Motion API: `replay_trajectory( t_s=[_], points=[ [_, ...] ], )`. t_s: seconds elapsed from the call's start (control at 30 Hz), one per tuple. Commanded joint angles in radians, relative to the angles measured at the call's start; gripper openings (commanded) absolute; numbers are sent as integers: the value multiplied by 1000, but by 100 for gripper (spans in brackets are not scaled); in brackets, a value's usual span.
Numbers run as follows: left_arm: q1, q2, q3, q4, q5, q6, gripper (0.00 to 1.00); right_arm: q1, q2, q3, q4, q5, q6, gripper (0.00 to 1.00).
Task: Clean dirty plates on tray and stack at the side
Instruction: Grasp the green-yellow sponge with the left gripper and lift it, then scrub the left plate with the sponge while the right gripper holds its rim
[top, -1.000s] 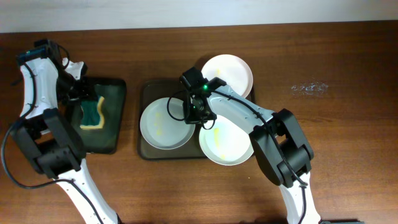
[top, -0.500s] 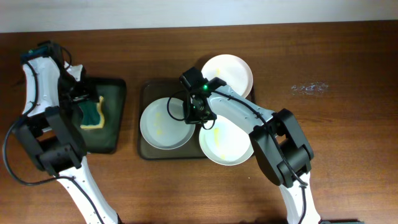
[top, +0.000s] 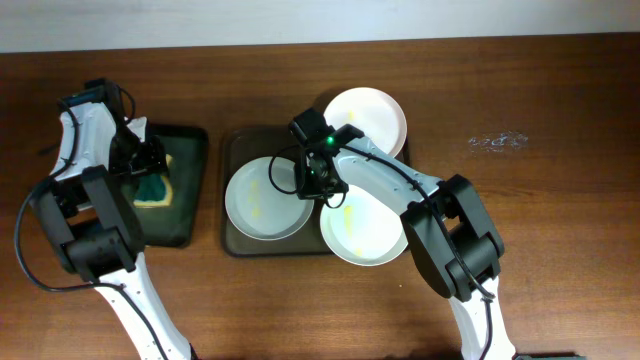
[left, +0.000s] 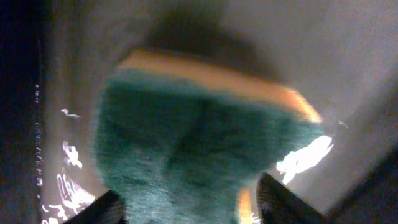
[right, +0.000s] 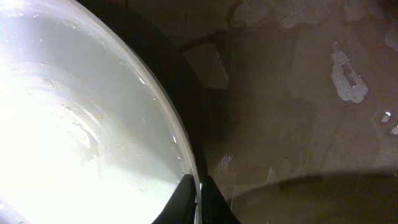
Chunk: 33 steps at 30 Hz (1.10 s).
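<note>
Three white plates lie on or partly over the dark brown tray (top: 233, 243): one at the left (top: 258, 200), one at the back right (top: 367, 118), one at the front right (top: 365, 232), the left and front ones with faint yellowish smears. My right gripper (top: 316, 186) is shut on the right rim of the left plate (right: 81, 118), one finger inside and one outside (right: 199, 186). My left gripper (top: 148, 165) is low over the green-yellow sponge (top: 152, 188). In the left wrist view its fingers (left: 189, 208) are open and straddle the sponge (left: 186, 143).
The sponge lies in a smaller black tray (top: 190, 215) left of the brown tray. The back-right and front-right plates overhang the brown tray's back and front rims. Bare wooden table (top: 540, 220) lies to the right, with a small wet patch (top: 497, 141).
My left gripper has come in from the black tray's back-left edge and down over the sponge. The black tray has shifted slightly right. The right arm and plates have not moved.
</note>
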Motion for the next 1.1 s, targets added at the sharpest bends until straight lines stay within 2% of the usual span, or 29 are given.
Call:
replay_trajectory(
  t_s=[0.0,0.03,0.1,0.2,0.3,0.4,0.47,0.57,0.63,0.77,0.83,0.97,1.07],
  points=[
    [-5,-18,-22,24,19,15,11,3,32,-11,-17,13,5,4],
    [-5,-18,-22,30,19,16,0,3,32,-11,-22,13,5,4],
    [-5,-22,-20,35,19,21,0,0,32,-11,-57,4,6,4],
    [-5,-67,23,20,31,29,0,-32,32,-11,-81,-144,-20,4],
    [-9,-193,80,-8,167,81,0,-91,32,-11,-63,-309,-101,4],
    [-55,-267,80,-42,251,92,0,-122,32,-11,-56,-324,-177,4],
    [-113,-269,75,-77,254,89,0,-124,32,-11,-35,-299,-158,4],
    [-222,-269,26,-63,267,59,0,-124,32,-11,-10,-243,-24,4],
    [-315,-269,-39,-1,267,13,0,-124,32,-11,-6,-244,-13,4],
    [-439,-269,-255,230,248,-165,0,-124,32,-11,-6,-243,-14,4],
    [-497,-269,-330,317,244,-192,0,-124,32,-11,-6,-243,-14,4],
    [-574,-269,-454,408,35,-394,0,-124,32,-11,-14,-235,-14,4],
    [-567,-269,-474,413,-26,-399,0,-124,32,-11,-21,-213,-14,4]
  ],
)
